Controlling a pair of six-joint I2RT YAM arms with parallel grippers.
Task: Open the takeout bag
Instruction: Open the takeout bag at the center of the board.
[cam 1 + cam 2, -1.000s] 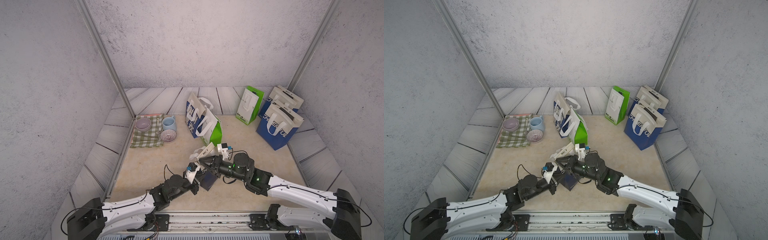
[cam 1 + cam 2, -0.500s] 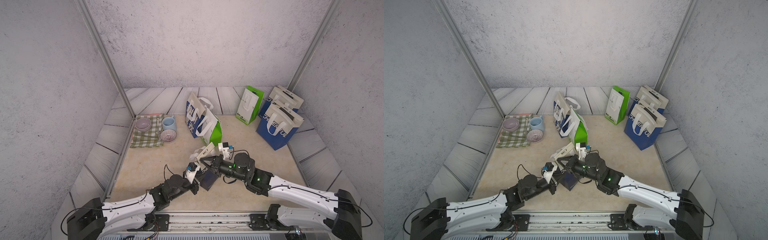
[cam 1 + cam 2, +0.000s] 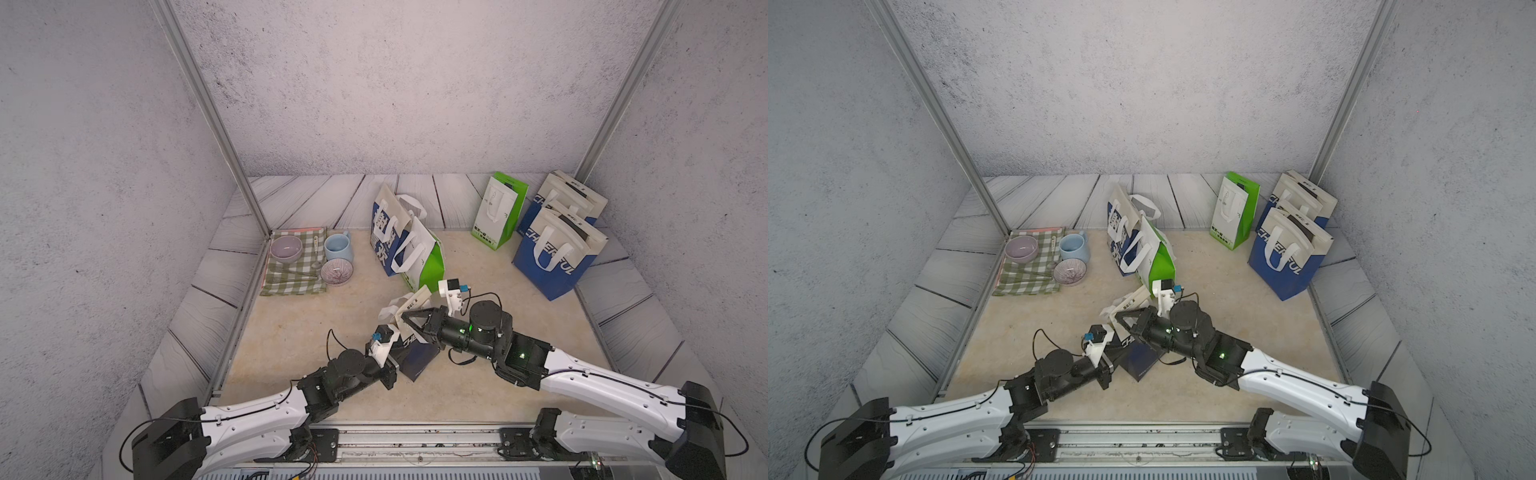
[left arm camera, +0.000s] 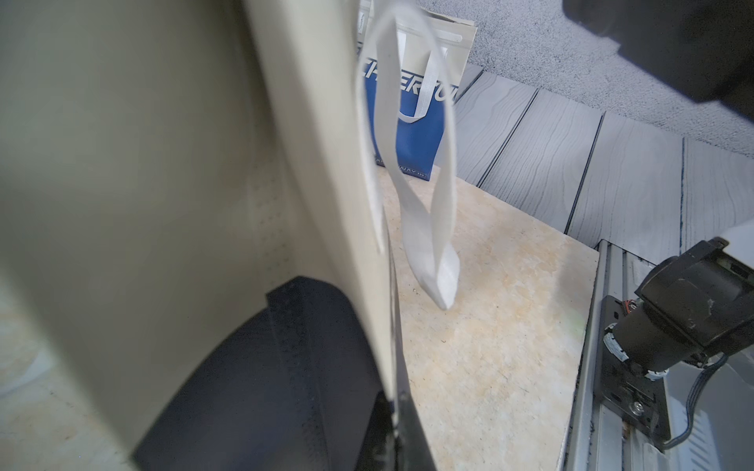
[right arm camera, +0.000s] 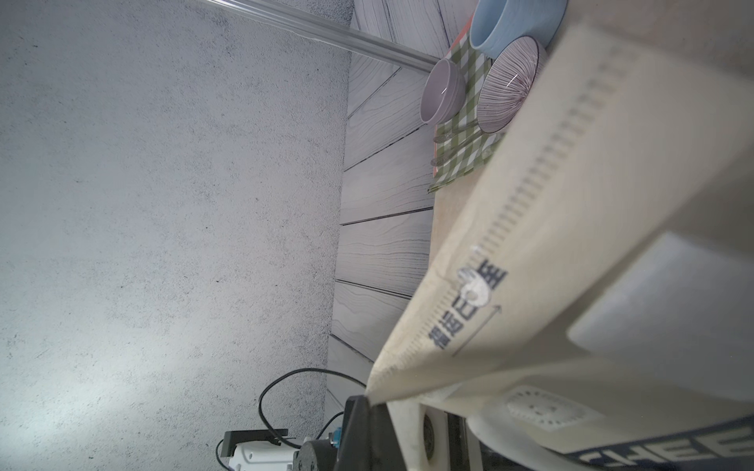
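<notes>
- The takeout bag (image 3: 417,358) is being held tipped in the lower centre of both top views (image 3: 1140,362). Its dark blue base appears to be sitting on the counter (image 3: 291,332), and its beige mouth end is being lifted toward the middle of the frame.
- The left jaws are being kept fully closed on the bag's beige wall, at the lower-left side of the mouth. In the left wrist view that wall (image 4: 163,163) is filling the left of the frame, and a white handle strap (image 4: 424,195) is hanging loose beside it.
- The right jaws are likewise being kept fully closed, on the printed top edge. In the right wrist view that edge (image 5: 510,265) is being gathered to a point at a black fingertip (image 5: 363,432).
- The bag is lying directly between the two sets of jaws and is being touched by both, so neither arm is nearer. The left arm (image 3: 266,411) is reaching in from the lower left and the right arm (image 3: 602,382) from the lower right.
- As far as can be told, the mouth's long axis is running from lower left to upper right. It is judged that the walls are to be drawn apart across that axis.
- The counter is mottled beige and flat, and is bordered by grey planks and grey walls.
- Close above the held bag, a blue-and-white bag (image 3: 386,232) and a green bag (image 3: 430,266) are leaning together, so little room is being left on that side.
- A checked cloth (image 3: 291,282) with bowls is lying well apart at middle left, and further bags (image 3: 552,262) are standing at the right.
</notes>
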